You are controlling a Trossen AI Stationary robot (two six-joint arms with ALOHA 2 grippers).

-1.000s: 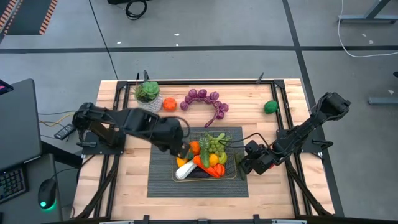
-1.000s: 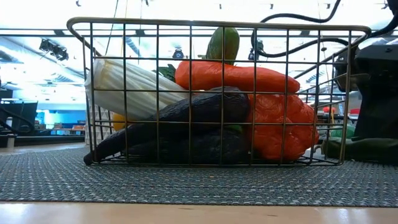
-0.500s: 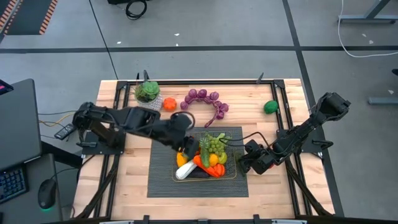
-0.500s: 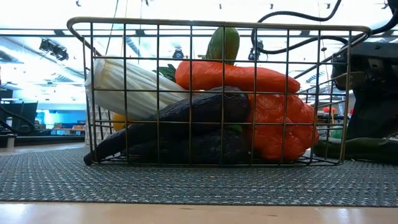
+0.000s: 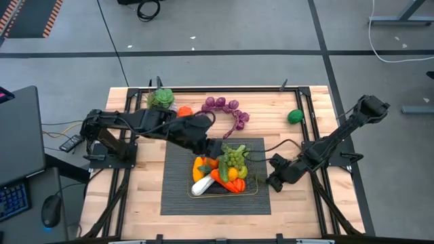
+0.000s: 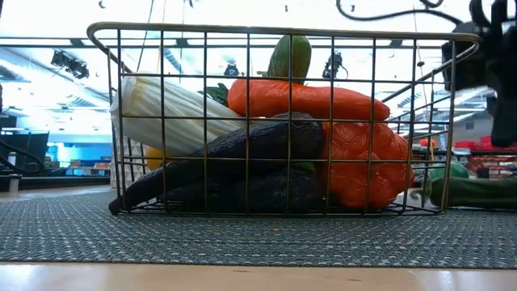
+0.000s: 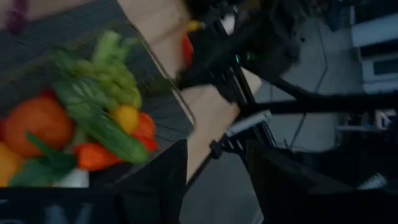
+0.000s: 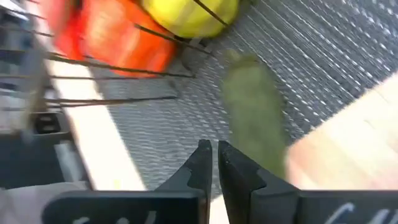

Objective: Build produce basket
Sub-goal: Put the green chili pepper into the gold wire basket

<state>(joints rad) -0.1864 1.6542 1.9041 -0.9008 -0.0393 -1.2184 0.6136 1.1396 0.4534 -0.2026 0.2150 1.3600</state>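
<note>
The left gripper, fingers parted and empty, hangs over the brass-coloured wire mesh basket heaped with toy produce on the dark ribbed mat — likely placing — while the right gripper, pinched shut on nothing, sits beside a stray green cucumber.

Left gripper fingertips hidden in high view behind its own wrist, over the basket rim. Left wrist view: fingers dark, blurred, cut off at frame bottom. Right wrist view heavily motion-blurred; the green thing on the mat can't be identified. Low view: right arm cropped at the edge, leek partly behind wire.
</note>
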